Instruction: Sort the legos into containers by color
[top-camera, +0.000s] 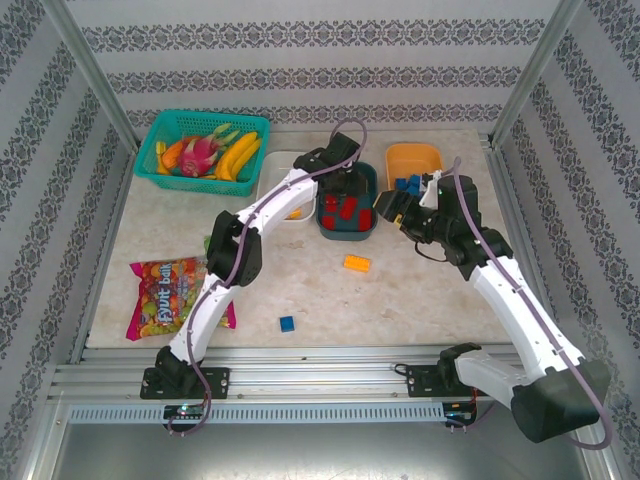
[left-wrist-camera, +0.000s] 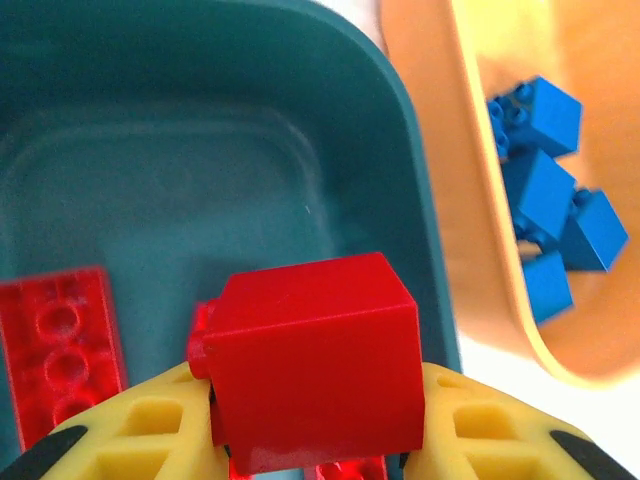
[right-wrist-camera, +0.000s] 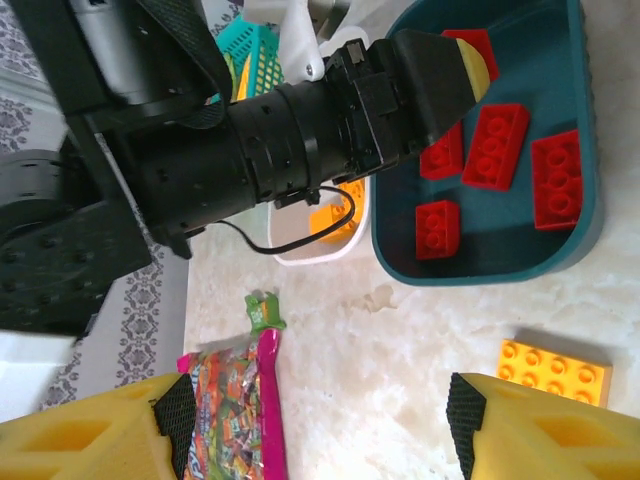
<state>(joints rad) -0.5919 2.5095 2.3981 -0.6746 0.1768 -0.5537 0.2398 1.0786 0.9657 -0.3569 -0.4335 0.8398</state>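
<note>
My left gripper (left-wrist-camera: 312, 432) is shut on a red lego (left-wrist-camera: 315, 350) and holds it over the dark teal container (left-wrist-camera: 250, 130), where other red legos (right-wrist-camera: 495, 145) lie. In the top view the left gripper (top-camera: 345, 180) hangs above that teal tub (top-camera: 347, 232). My right gripper (right-wrist-camera: 320, 425) is open with nothing between its fingers, above the table. An orange lego (right-wrist-camera: 553, 370) lies just beside its right finger. The orange container (top-camera: 413, 157) holds several blue legos (left-wrist-camera: 545, 200). The white container (top-camera: 283, 170) holds an orange lego (right-wrist-camera: 335, 220). A blue lego (top-camera: 287, 323) lies on the table near the front.
A candy bag (top-camera: 170, 295) lies at the front left, and its end shows by my right gripper's left finger (right-wrist-camera: 120, 435). A teal mesh basket of toy fruit (top-camera: 200, 145) stands at the back left. The left arm (right-wrist-camera: 250, 150) crosses the right wrist view's top.
</note>
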